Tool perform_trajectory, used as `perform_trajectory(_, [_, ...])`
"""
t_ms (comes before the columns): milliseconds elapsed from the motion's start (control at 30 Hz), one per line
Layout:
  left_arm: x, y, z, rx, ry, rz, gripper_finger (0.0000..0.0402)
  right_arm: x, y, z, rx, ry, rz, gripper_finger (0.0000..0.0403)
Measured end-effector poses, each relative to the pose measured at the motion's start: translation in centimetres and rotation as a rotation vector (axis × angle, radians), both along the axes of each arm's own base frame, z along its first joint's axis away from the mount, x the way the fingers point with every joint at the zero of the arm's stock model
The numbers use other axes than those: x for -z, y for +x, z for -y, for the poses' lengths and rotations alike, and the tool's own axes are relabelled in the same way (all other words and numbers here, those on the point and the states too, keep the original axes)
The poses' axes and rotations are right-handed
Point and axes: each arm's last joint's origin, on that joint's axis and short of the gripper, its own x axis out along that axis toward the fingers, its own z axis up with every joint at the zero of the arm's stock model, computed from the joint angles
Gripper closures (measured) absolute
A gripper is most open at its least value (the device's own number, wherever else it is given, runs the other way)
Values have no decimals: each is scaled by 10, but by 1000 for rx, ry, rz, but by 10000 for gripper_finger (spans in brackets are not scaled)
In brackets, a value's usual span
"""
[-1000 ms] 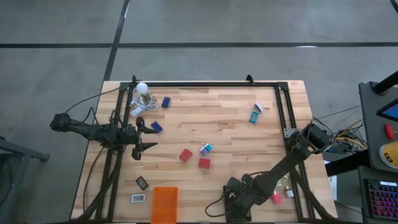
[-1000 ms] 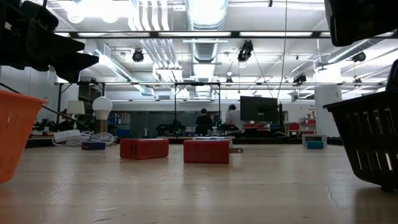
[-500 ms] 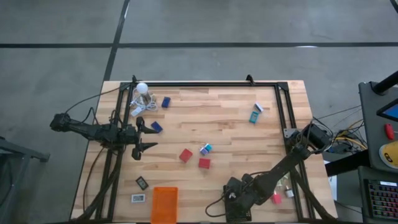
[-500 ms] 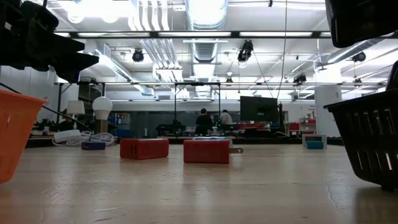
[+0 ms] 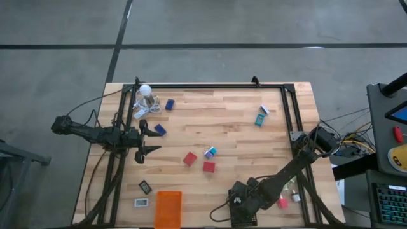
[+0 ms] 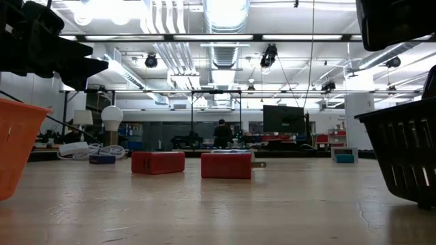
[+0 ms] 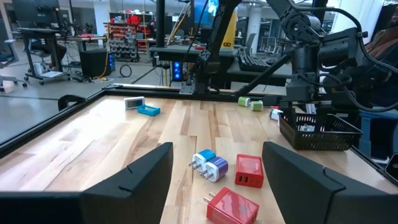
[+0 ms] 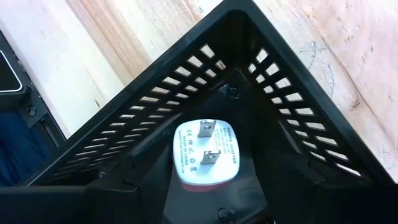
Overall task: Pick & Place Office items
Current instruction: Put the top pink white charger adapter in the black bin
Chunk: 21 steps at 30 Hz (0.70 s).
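White plug adapter [image 8: 204, 155] lies prongs-up in black basket [image 8: 155, 118] at worktop's near right edge under right gripper [image 5: 241, 205], fingers' spread can't be told; light, rigid, slick, grip flat sides; left gripper [image 7: 214, 180] fingers apart, empty.

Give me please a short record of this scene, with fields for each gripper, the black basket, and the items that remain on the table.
left gripper: open, empty, above the table's left side
right gripper: over the black basket, holds nothing
black basket: one white plug adapter lies inside, prongs up
table centre: two red adapters, one blue-and-white adapter, one purple-and-white adapter
orange tray: at the near edge
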Motion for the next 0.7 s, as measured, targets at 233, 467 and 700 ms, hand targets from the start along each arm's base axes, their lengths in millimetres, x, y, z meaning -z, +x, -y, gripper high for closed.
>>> perform_trajectory(233, [0, 0, 0, 0, 0, 0, 149, 0, 0, 0, 9, 3, -1, 190])
perform_trajectory(467, [0, 0, 0, 0, 0, 0, 149, -4, 0, -1, 5, 14, 5, 190])
perform_trajectory(700, [0, 0, 0, 0, 0, 0, 149, -19, -2, 2, -7, -2, -5, 190])
